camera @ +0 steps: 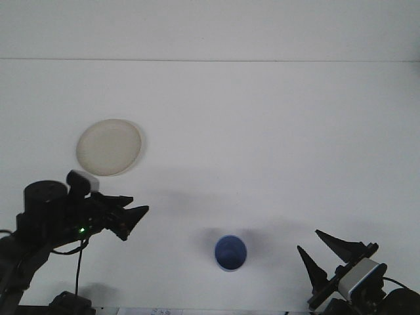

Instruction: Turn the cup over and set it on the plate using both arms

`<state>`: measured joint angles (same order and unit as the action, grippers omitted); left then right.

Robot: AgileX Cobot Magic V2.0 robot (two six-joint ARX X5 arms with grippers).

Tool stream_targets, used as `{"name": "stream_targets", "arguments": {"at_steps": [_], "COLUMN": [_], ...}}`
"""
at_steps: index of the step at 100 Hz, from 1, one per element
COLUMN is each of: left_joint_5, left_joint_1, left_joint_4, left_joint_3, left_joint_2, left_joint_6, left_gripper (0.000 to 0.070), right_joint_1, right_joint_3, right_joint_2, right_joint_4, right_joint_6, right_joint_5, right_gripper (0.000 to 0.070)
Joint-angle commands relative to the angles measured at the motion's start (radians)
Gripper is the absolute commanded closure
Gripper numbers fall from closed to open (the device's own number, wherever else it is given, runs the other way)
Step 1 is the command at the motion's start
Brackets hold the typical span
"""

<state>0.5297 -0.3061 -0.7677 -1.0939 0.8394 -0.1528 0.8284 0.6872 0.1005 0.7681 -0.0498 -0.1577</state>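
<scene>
Reaching toward the small blue cup (pixel 230 252) at lower centre, mouth up and untouched, the left hand (pixel 134 218) should come down from above to grip the rim; whether its fingers are parted I cannot tell. Lower right, the right hand (pixel 325 252) hangs spread and empty. The round cream plate (pixel 109 147) lies upper left on a plain white counter (pixel 275 131).
</scene>
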Motion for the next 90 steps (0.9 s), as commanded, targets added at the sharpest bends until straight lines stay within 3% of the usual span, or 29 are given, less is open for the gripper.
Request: {"name": "stream_targets", "arguments": {"at_steps": [1,36,46,58,90], "left_joint_5": [0.009,-0.239,-0.304,-0.316,-0.316], "left_joint_1": [-0.092,-0.525,-0.578,-0.606,-0.644], "left_joint_4": [-0.037,-0.062,-0.039,0.01,0.056], "left_joint_3": [-0.067,-0.232,-0.246,-0.248,-0.248], "left_joint_2": [0.095,0.528,0.621,0.708,0.818], "left_joint_6": [0.043,0.036,0.031,0.021,0.006], "left_gripper": [0.0311,0.031,0.026,0.0206,0.021], "right_joint_1": [0.008,0.008,0.008,0.008,0.008], "right_joint_3": [0.005,0.005,0.005,0.005,0.005], "right_joint_2": [0.005,0.005,0.005,0.005,0.005], "right_joint_4": [-0.011,-0.002,-0.002,0.008,0.03], "right_joint_6": [-0.006,-0.005,-0.006,-0.006,-0.005], "right_joint_5": [-0.002,-0.001,-0.001,-0.001,-0.008], "right_gripper": [0.0337,0.0337,0.0337,0.0337,0.0337]}}
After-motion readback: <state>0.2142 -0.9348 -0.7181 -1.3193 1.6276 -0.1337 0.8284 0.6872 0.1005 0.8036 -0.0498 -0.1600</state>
